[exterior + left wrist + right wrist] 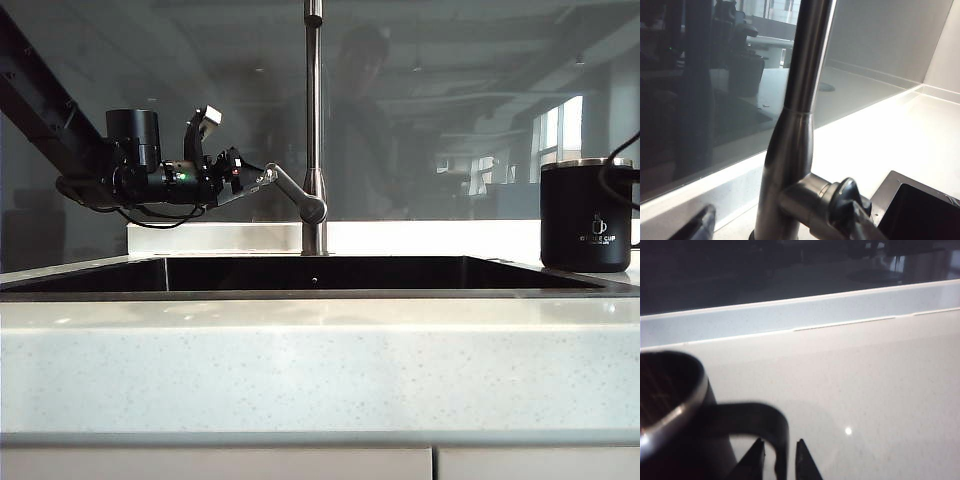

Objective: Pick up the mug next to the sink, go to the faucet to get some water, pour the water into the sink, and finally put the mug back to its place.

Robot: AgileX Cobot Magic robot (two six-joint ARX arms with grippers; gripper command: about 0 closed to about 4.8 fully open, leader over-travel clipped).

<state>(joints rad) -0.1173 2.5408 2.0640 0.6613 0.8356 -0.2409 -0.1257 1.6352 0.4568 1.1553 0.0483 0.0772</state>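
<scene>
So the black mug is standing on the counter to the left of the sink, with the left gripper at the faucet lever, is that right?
Not quite: in the exterior view the mug stands on the counter to the right of the sink, not the left. The left gripper is indeed at the faucet lever.

Exterior view: low, level, facing sink point(300, 275) front. Wrist views close: left on faucet point(800, 115), right on mug point(675, 410).

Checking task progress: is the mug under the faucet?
No, the mug stands on the countertop, far right of the faucet.
</scene>
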